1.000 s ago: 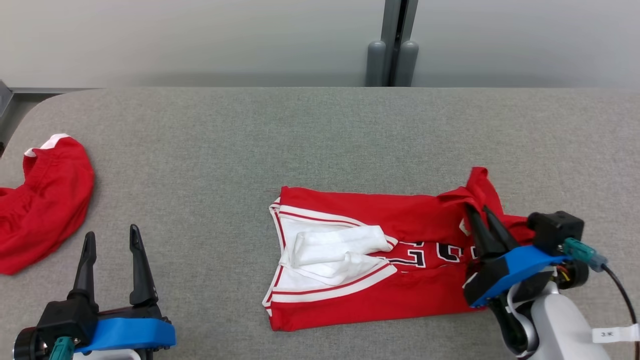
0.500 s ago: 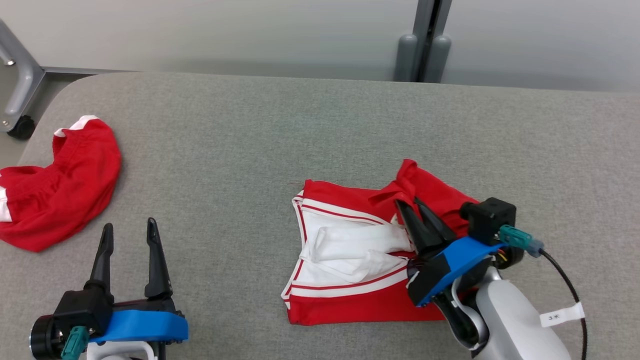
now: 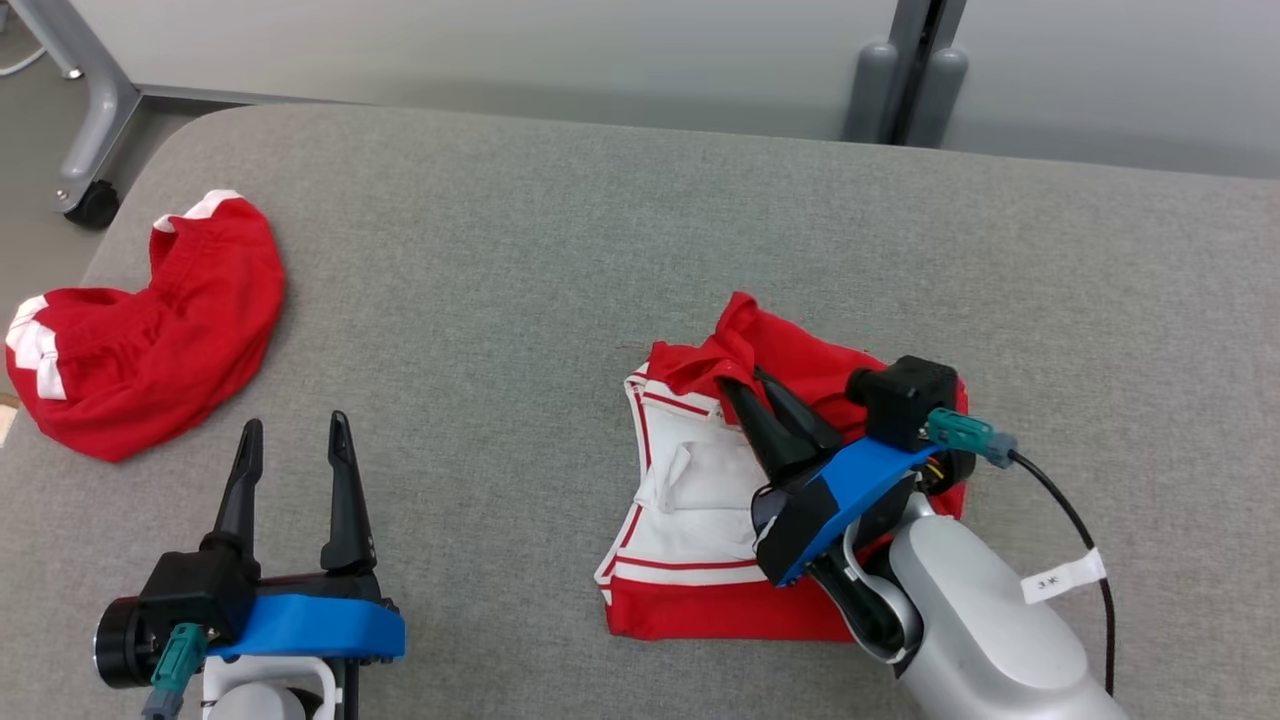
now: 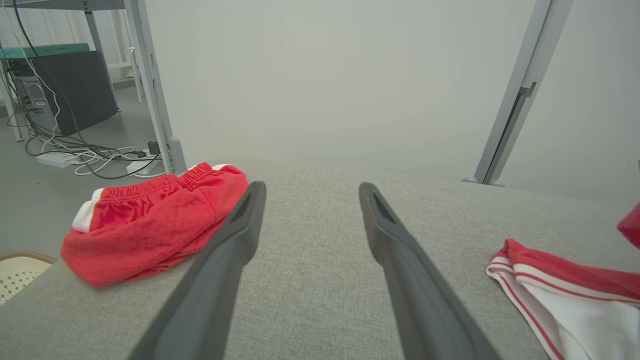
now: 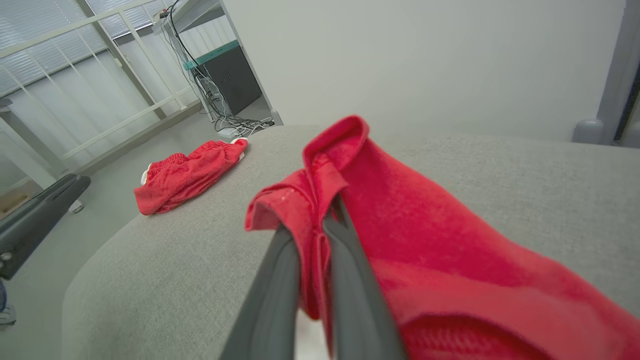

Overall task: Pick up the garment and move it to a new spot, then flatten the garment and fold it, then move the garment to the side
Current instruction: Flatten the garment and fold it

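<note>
The garment (image 3: 800,352) is a red jersey with white, red-striped trim, lying right of centre on the grey table (image 3: 500,250). My right gripper (image 3: 742,378) is shut on a bunched red edge of it, lifted above the white part, so the red cloth lies doubled back over the garment. In the right wrist view the fingers (image 5: 280,280) pinch a red fold (image 5: 425,240) of the garment, which drapes off to the right. My left gripper (image 3: 295,422) stands open and empty at the lower left; in its wrist view the garment's trimmed end (image 4: 550,285) lies to the right.
Crumpled red shorts (image 3: 150,340) lie near the table's rounded left edge, also seen as red shorts (image 4: 150,225) in the left wrist view. A metal frame leg with a castor (image 3: 90,200) stands beyond that corner. A grey post (image 3: 905,90) rises behind the table.
The head camera has shifted. My right gripper has carried the garment's right end leftwards over the garment, covering the printed lettering and shortening it. The left gripper has stayed open.
</note>
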You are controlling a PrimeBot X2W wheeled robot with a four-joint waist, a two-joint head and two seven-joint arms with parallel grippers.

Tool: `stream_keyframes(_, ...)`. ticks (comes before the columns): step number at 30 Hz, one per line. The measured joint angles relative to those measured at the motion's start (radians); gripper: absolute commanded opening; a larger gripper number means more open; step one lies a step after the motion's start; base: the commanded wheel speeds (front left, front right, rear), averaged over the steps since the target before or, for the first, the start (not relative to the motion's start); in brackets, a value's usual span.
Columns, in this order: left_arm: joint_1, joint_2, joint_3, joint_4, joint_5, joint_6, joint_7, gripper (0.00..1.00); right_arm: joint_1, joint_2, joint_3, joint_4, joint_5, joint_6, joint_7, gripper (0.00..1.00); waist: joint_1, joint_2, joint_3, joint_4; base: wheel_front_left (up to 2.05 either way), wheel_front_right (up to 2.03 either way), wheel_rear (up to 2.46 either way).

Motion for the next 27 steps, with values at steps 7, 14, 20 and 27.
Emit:
stream_keyframes(7,-0.015,0.000,-0.004,0.007,-0.008,0.007,0.000,1.00,-0.032,0.001,0.055,0.060,0.034,0.000,-0.035,1.00,0.0001,0.0000,0.011,0.010,0.00,0.00,0.00)
stream_keyframes(14,-0.006,0.000,0.006,0.000,-0.005,0.009,0.000,1.00,-0.034,0.002,-0.018,0.063,-0.030,0.000,-0.085,1.00,0.0000,0.0000,-0.008,-0.020,0.00,0.00,0.00)
stream_keyframes(20,0.008,0.000,0.021,-0.012,0.003,0.009,0.000,1.00,0.028,-0.035,-0.196,0.013,-0.145,0.000,-0.093,1.00,0.0000,0.0000,-0.029,-0.048,0.00,0.00,0.00)
stream_keyframes(27,0.016,0.000,0.026,-0.021,0.005,0.007,0.000,1.00,0.130,-0.084,-0.349,-0.063,-0.189,0.000,-0.036,1.00,0.0000,0.0001,-0.031,-0.057,0.00,0.00,0.00)
